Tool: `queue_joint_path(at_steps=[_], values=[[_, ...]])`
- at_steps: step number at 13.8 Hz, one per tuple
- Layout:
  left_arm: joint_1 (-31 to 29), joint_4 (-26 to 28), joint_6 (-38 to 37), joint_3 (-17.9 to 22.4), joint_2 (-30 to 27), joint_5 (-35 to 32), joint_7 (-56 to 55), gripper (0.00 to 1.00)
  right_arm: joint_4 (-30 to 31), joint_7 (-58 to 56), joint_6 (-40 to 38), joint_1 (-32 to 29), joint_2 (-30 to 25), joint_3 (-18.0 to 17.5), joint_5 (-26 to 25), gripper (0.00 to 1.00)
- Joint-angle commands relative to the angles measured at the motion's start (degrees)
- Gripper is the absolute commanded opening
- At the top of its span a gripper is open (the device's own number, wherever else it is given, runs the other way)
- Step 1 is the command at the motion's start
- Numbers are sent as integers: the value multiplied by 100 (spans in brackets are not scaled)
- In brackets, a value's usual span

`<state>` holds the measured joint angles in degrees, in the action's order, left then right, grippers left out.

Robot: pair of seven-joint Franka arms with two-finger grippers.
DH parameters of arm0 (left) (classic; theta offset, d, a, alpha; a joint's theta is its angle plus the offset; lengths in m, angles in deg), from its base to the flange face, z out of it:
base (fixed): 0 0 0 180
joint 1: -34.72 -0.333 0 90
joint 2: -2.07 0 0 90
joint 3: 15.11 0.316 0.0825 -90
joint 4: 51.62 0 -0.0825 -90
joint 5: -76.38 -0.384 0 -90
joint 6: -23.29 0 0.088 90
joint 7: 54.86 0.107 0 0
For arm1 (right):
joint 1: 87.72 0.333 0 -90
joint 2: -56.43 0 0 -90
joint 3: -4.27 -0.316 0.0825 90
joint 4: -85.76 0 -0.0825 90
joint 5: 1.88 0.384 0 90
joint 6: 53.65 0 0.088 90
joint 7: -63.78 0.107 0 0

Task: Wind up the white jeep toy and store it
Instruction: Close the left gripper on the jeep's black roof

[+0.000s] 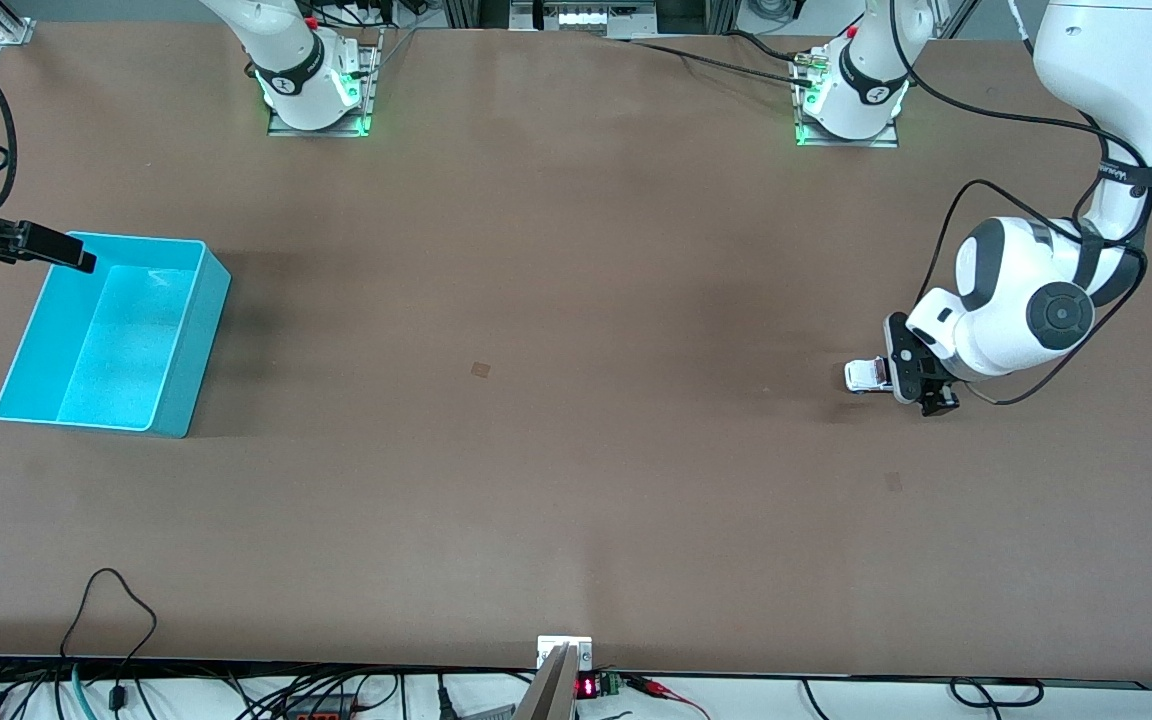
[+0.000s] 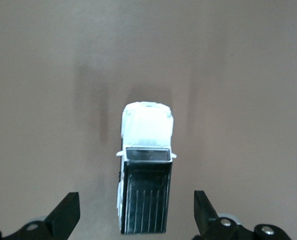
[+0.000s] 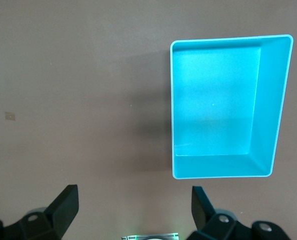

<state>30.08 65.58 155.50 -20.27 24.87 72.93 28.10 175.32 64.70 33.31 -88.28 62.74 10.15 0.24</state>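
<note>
Both claws spread wide, one low, one waiting

The left claw [image 2: 136, 215] is down near the desk at the left arm's end, wrist bent low, fingers spread wide; the right claw [image 3: 133, 212] waits high at the right arm's end, fingers likewise apart.

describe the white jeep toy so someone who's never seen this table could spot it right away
Go to the left arm's end of the brown table, away from the turquoise bin. The white jeep toy sits under the open left gripper: tiny, white hood, black roof.
</note>
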Motion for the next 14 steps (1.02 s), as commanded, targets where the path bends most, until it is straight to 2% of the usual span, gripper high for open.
queue_joint_path(at_steps=[1, 6, 14], values=[[-90, 110, 85, -116, -4, 99, 352, 100, -26, 66, -74, -23, -16, -26, 26, 100], [-169, 346, 586, -116, 49, 72, 764, 100, -26, 66, -74, -49, 11, -17, 61, 100], [-240, 637, 867, -116, 58, 55, 835, 100, -26, 57, -83, -32, 20, -17, 44, 100]])
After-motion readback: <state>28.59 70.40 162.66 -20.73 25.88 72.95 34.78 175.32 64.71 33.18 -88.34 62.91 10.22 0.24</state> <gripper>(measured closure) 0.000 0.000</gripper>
